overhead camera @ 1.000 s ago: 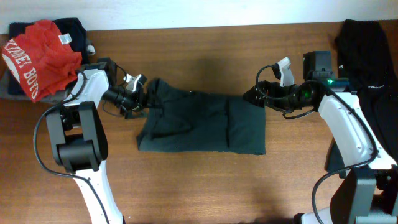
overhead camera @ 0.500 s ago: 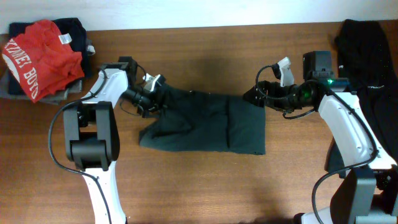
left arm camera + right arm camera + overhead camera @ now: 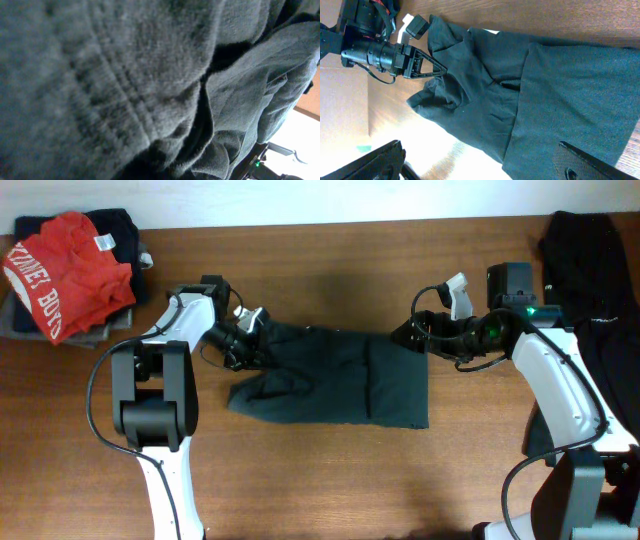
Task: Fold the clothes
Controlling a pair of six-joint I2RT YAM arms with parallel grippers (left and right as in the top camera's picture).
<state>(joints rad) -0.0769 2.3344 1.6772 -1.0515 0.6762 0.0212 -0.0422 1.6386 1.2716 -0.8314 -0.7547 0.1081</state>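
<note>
A dark grey-green T-shirt (image 3: 330,375), one of the clothes, lies partly folded across the middle of the table. My left gripper (image 3: 250,340) is shut on its bunched upper left edge. Cloth (image 3: 125,75) fills the left wrist view and hides the fingers. In the right wrist view the left gripper (image 3: 437,71) shows pinching that edge of the T-shirt (image 3: 545,90). My right gripper (image 3: 405,335) hovers open at the shirt's upper right corner, its fingers (image 3: 590,160) wide apart over the cloth with nothing between them.
A red shirt with white lettering (image 3: 65,270) tops a pile of dark clothes (image 3: 115,225) at the back left corner. A black garment (image 3: 590,260) lies along the right edge, behind the right arm. Bare wooden table (image 3: 330,480) runs in front of the shirt.
The left gripper has moved right onto the shirt's upper left edge and shut on it, pushing that edge inward. The right arm has not moved.
</note>
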